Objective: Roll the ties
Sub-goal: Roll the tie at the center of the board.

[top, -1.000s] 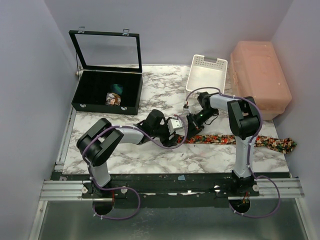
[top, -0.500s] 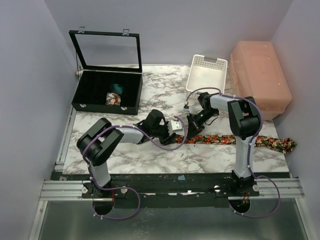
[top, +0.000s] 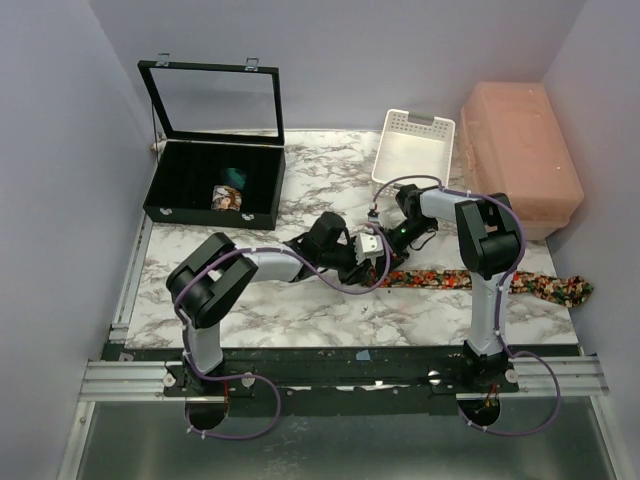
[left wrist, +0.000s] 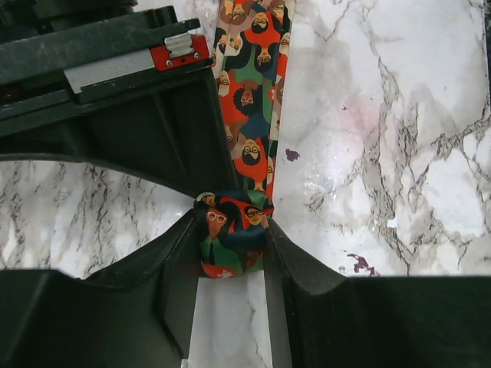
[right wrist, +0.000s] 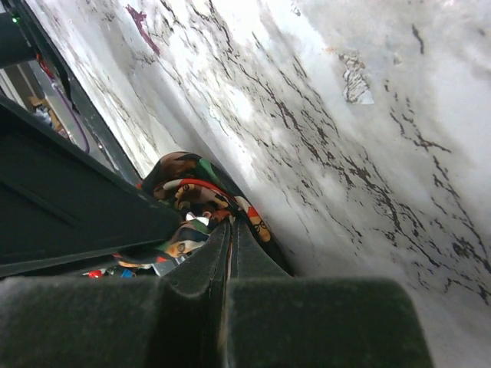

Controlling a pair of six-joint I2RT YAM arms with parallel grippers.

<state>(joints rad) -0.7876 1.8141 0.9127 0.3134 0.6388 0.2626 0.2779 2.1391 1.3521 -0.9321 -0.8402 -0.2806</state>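
my left gripper [left wrist: 232, 245] pinches the rolled end of the tie [left wrist: 252, 100], right gripper [right wrist: 230, 253] closed tight beside it; a slack squeeze could unwind it.

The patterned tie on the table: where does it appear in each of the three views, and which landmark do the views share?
Top external: the patterned tie lies right of centre, running from the middle toward the right edge.
Left wrist: centre; the patterned tie comes down from the top edge to a rolled end inside the left gripper.
Right wrist: lower left; the patterned tie is a rolled bundle at the right gripper.
Shared landmark: the marble table.
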